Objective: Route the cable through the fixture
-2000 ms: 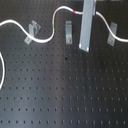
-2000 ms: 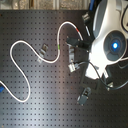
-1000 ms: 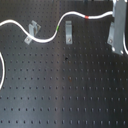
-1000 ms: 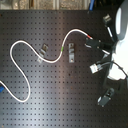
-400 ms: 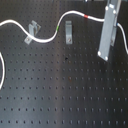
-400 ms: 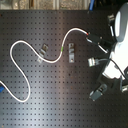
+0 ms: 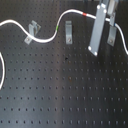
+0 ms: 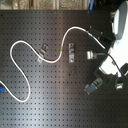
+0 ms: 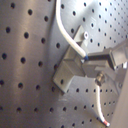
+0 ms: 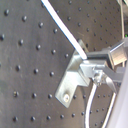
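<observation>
Where it snakes across board, cable (image 8: 30, 44) thin, white, w/ green + red bands; hand (image 9: 87, 59) clamped on it.

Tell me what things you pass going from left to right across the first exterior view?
Left clip → green band on the cable → middle clip → red band → grey metal bar → right clip.

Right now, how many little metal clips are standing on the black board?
3: one at the first exterior view's left, one in the middle beside the cable's green band, one right of the grey bar.
</observation>
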### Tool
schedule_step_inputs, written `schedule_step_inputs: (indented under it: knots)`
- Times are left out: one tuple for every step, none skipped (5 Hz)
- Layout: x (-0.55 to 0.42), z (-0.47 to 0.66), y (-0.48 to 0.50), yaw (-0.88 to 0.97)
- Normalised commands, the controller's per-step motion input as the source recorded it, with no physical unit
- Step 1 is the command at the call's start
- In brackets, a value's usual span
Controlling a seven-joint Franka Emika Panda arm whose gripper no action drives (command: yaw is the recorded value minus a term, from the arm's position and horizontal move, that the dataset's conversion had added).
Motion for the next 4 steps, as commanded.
schedule_step_inputs:
  knots:
    - [-0.373, 0.01, -0.172, 0.33]
    - [-0.431, 0.01, -0.15, 0.33]
    - [-0.516, 0.06, -0.069, 0.31]
    - [-0.406, 0.15, 0.036, 0.23]
